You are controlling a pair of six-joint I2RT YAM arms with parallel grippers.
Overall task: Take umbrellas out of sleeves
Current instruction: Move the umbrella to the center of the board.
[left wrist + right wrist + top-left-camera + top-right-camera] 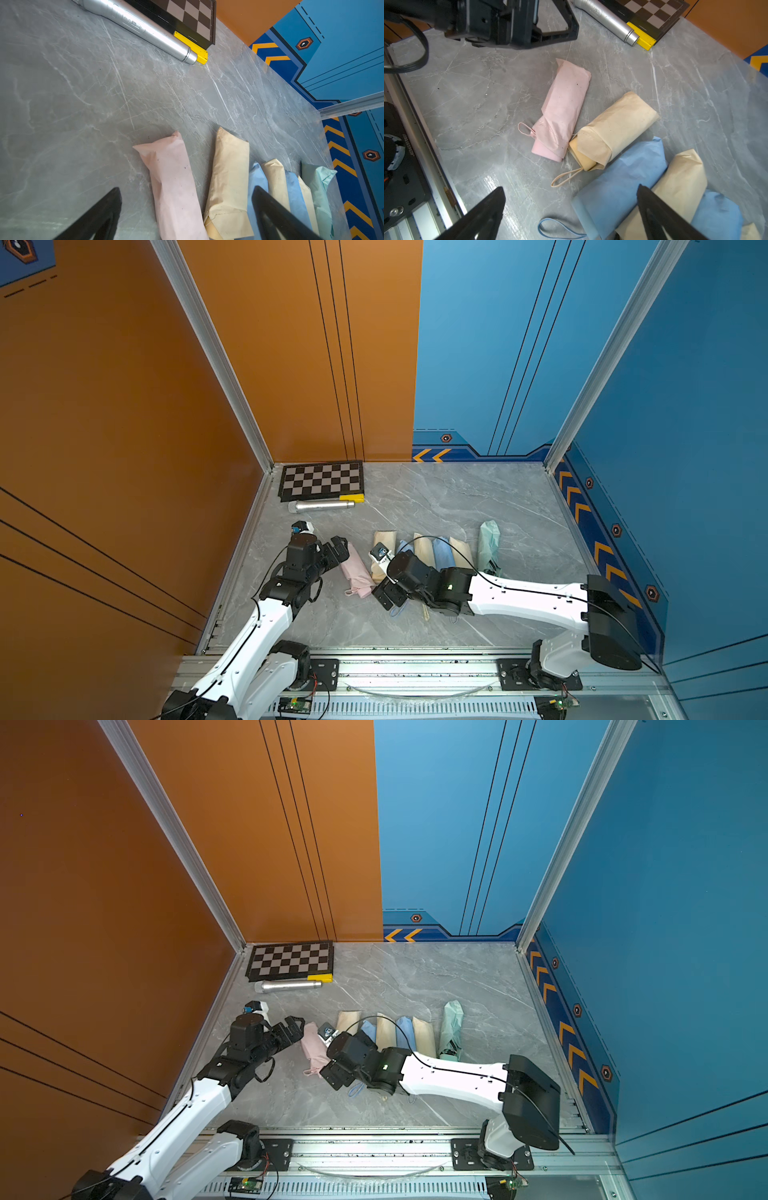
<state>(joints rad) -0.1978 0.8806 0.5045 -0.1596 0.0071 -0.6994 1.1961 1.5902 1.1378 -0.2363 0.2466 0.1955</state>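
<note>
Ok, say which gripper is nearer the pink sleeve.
Left. The left gripper hovers over the far end of the pink sleeve; the right gripper is off its handle end.

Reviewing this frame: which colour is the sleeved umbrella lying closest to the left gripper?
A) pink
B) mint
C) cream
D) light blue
A. In a top view the pink sleeve lies right at the open left gripper, and in the left wrist view it runs between that gripper's fingers.
</note>
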